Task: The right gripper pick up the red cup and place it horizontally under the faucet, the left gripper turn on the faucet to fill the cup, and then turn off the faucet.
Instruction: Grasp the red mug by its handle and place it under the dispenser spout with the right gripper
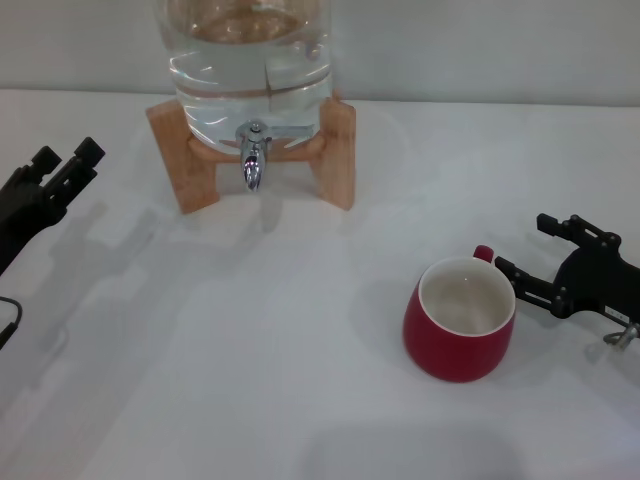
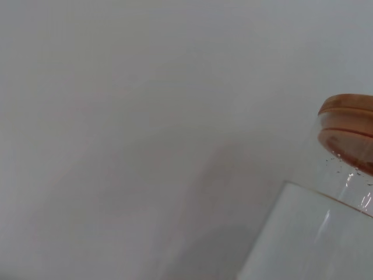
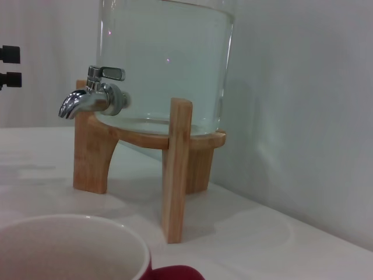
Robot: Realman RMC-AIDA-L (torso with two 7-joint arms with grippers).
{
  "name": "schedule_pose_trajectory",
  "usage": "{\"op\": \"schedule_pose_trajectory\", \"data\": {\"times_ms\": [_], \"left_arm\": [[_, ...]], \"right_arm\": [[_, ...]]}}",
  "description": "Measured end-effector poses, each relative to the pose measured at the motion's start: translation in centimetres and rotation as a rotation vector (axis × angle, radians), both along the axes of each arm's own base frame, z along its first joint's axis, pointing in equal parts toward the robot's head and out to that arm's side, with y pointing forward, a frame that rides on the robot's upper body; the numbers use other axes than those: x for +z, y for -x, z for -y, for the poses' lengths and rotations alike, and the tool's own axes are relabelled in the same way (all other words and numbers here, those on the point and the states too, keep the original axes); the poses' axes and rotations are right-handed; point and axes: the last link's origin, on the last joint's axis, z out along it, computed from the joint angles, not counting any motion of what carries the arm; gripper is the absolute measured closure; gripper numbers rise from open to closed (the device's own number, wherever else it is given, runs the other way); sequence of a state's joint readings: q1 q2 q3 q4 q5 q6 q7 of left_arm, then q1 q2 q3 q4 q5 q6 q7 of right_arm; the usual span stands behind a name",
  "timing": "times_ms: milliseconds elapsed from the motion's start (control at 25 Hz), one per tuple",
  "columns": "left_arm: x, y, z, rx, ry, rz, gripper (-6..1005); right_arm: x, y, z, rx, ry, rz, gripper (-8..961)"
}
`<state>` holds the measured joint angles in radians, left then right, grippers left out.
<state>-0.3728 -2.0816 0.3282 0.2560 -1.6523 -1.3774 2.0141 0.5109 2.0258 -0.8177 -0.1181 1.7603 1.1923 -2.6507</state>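
The red cup (image 1: 460, 322) stands upright on the white table at the front right, white inside, its small handle (image 1: 483, 253) turned to the back right. My right gripper (image 1: 522, 246) is open, just right of the cup and close to the handle, not holding it. The right wrist view shows the cup's rim (image 3: 70, 242) close by. The chrome faucet (image 1: 252, 160) hangs from the glass water jar (image 1: 250, 60) at the back centre, also in the right wrist view (image 3: 87, 96). No water runs. My left gripper (image 1: 68, 156) is open at the far left, well apart from the faucet.
The jar sits on a wooden stand (image 1: 340, 150) near the back wall. The left wrist view shows the jar's wooden lid (image 2: 349, 119) and glass side (image 2: 315, 233). The left gripper's fingertips (image 3: 9, 55) show far off in the right wrist view.
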Motion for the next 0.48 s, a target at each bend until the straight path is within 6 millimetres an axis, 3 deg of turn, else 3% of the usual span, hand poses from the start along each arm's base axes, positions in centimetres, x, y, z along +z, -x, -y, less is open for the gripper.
{"op": "schedule_pose_trajectory", "data": {"times_ms": [480], "left_arm": [[0.04, -0.08, -0.11, -0.002, -0.003, 0.001, 131]], "right_arm": [[-0.27, 0.13, 0.18, 0.002, 0.009, -0.007, 196]]}}
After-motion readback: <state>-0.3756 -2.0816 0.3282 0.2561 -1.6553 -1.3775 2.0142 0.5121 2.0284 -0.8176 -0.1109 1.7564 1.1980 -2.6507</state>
